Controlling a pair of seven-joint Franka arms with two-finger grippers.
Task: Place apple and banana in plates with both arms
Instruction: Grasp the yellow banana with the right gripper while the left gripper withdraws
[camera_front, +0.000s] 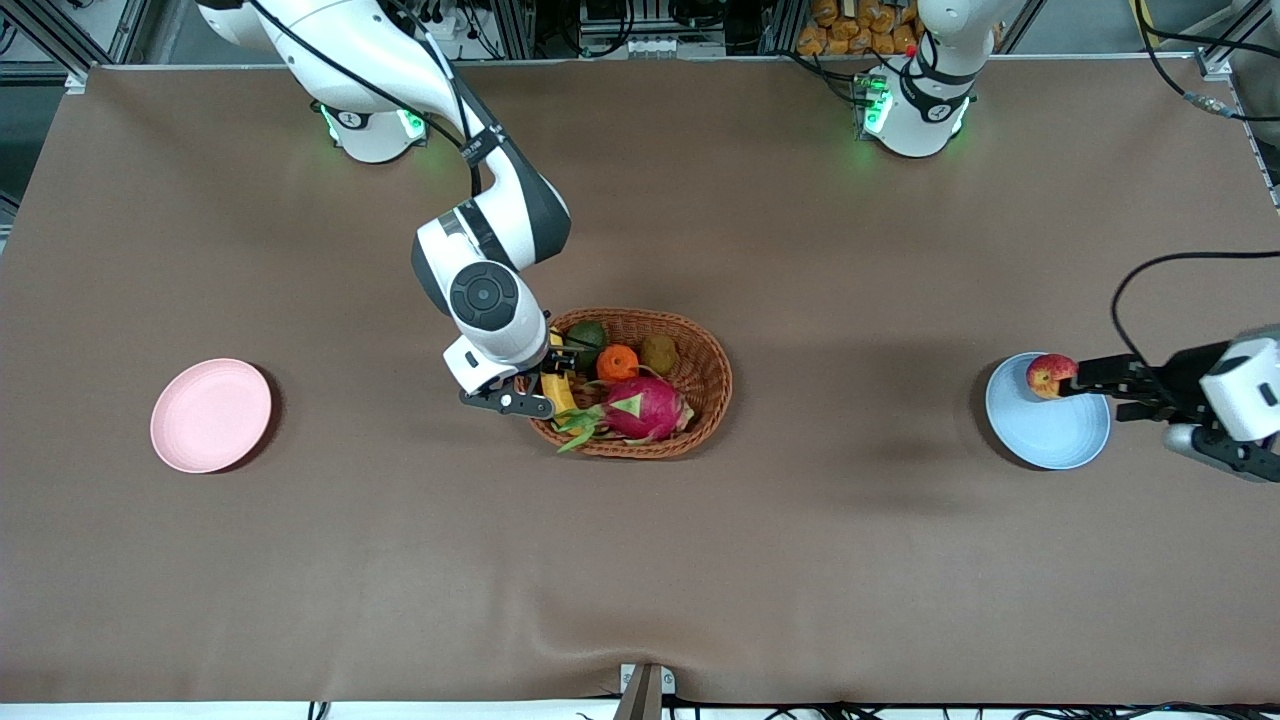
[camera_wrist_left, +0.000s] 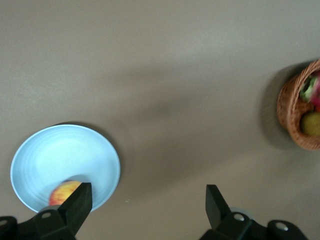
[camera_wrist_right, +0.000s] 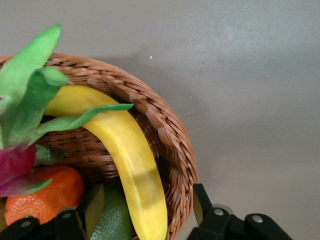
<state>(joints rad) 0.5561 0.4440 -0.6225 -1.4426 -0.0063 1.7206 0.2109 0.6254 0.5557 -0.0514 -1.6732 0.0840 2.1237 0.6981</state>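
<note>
Writing: none legible; left pincer (camera_front: 1085, 384) released beside apple (camera_front: 1048, 375); right pincer (camera_front: 548, 385) straddles banana (camera_wrist_right: 131, 155), grip unclear.

An oval brown wicker basket (camera_front: 712, 375) is seen near the middle of the counter (camera_front: 640, 560), which is covered by a plain brown cloth. In the basket a magenta dragon fruit (camera_front: 645, 407) with green leafy tips is laid at the end nearer the front camera. A bright orange fruit (camera_front: 617, 362) is set just beside it, farther from that camera. A dark green fruit (camera_front: 588, 338) and a brownish-green round fruit (camera_front: 660, 352) are placed along the basket's farther rim.
</note>
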